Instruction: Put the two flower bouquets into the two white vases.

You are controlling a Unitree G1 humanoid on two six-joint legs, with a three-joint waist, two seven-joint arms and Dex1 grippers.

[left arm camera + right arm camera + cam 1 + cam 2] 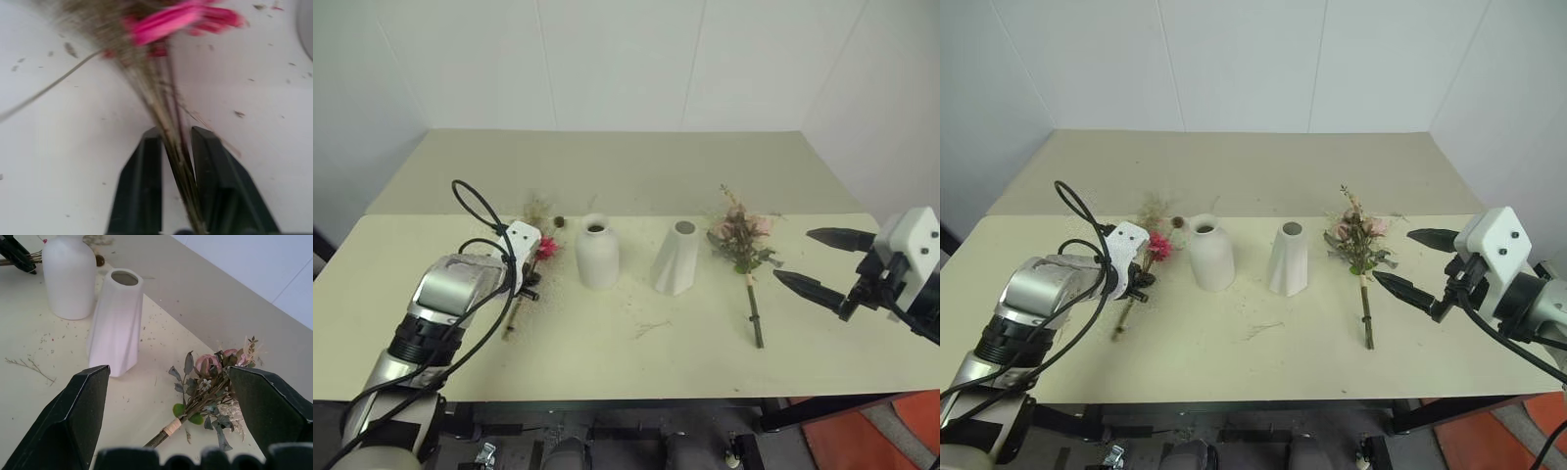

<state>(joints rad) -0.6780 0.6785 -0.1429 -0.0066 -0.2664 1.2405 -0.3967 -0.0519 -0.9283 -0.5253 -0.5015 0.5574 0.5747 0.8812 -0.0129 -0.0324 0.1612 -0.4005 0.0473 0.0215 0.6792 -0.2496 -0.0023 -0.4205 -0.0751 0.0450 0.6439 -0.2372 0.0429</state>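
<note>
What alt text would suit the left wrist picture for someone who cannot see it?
The left gripper is closing on the thin stems of the grass bouquet, whose magenta flower fans out beyond, above the pale table dotted with dry crumbs.

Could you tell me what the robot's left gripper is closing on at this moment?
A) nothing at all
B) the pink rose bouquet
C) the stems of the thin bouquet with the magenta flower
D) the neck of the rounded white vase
C: in the left wrist view the left gripper has its two black fingers closing on the stems of the thin bouquet, just below its magenta flower.
</note>
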